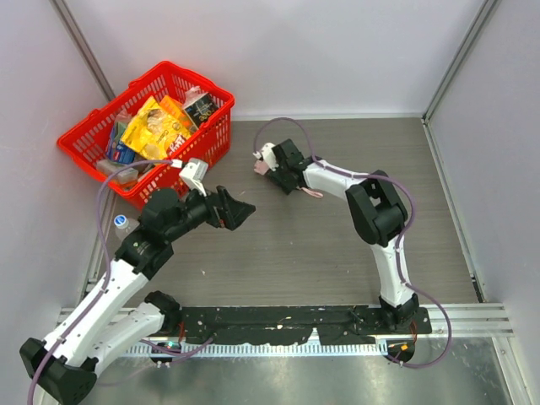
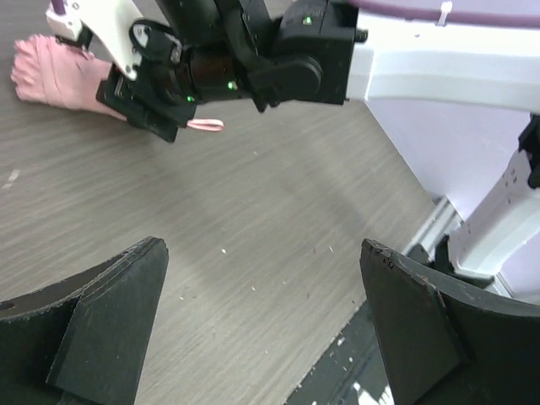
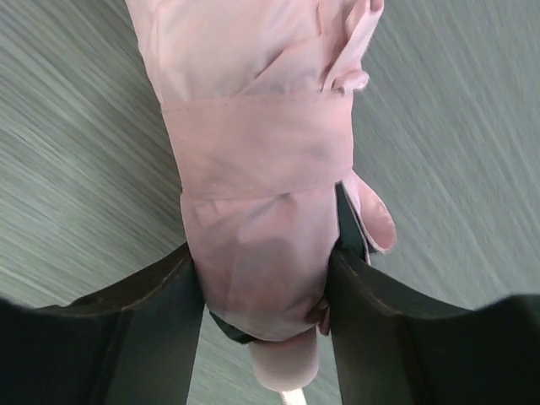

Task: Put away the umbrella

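The pale pink folded umbrella [image 3: 253,169] is wrapped shut by its strap, and my right gripper [image 3: 261,278] is opening on its handle end, fingers still on both sides. In the top view the right gripper [image 1: 283,173] has the umbrella [image 1: 263,166] between its fingers low over the table middle-back, its pink wrist loop [image 1: 312,193] trailing behind. The left wrist view shows the umbrella [image 2: 51,76] sticking out past the right gripper. My left gripper [image 1: 240,209] is open and empty, a little left of the umbrella, above bare table [image 2: 253,236].
A red basket [image 1: 211,139] full of snack packets stands at the back left, next to the left arm. A small bottle [image 1: 123,223] stands by the left wall. Pale walls close in the table on three sides.
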You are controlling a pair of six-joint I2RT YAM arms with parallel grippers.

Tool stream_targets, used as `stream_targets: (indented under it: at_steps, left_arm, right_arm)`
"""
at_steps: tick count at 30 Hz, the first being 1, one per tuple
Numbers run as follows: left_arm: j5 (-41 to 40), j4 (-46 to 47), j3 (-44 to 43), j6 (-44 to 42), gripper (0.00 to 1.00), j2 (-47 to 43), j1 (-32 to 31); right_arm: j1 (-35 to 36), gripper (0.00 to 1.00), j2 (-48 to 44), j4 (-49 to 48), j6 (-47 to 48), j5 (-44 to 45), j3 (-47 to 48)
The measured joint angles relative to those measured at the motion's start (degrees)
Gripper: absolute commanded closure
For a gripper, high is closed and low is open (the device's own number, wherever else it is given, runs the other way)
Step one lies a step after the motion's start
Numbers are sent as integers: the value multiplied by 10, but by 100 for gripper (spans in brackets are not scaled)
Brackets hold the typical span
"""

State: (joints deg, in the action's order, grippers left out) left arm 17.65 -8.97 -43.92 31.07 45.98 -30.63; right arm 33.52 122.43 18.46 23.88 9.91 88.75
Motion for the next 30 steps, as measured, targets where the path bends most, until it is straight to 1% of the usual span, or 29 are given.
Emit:
stream_targets:
  at_steps: [3, 5, 8, 10, 12, 17, 19, 24, 26, 30]
  left_arm:
    - [-41, -14, -2, -5, 0, -30, 0]
    - [-64, -22, -5, -9, 0, -47, 0]
    - [-90, -24, -10, -17, 0, -67, 0]
    - [-104, -24, -10, -20, 0, -78, 0]
    - [-119, -20, -10, -25, 0, -88, 0]
    - [-131, 9, -10, -29, 0, -95, 0]
    - [-131, 29, -9, -26, 0, -96, 0]
    - [-129, 98, 10, -6, 0, -95, 0]
    - [-125, 127, 16, 6, 0, -92, 0]
    - [-111, 170, 16, 21, 0, -84, 0]
  right_arm:
    - [17, 30, 24, 0, -1, 3, 43]
    - [26, 29, 28, 3, -22, 15, 60]
    - [29, 26, 7, 9, -65, 34, 59]
    - [26, 26, -39, 14, -103, 50, 29]
    - [24, 26, -116, 35, -141, 69, -13]
    - [19, 26, -361, 56, -246, 118, -124]
    - [19, 26, -477, 58, -293, 130, -201]
    - [19, 24, -699, 93, -366, 136, -343]
    - [19, 22, -787, 118, -382, 136, -373]
    - [19, 22, -913, 127, -397, 136, -358]
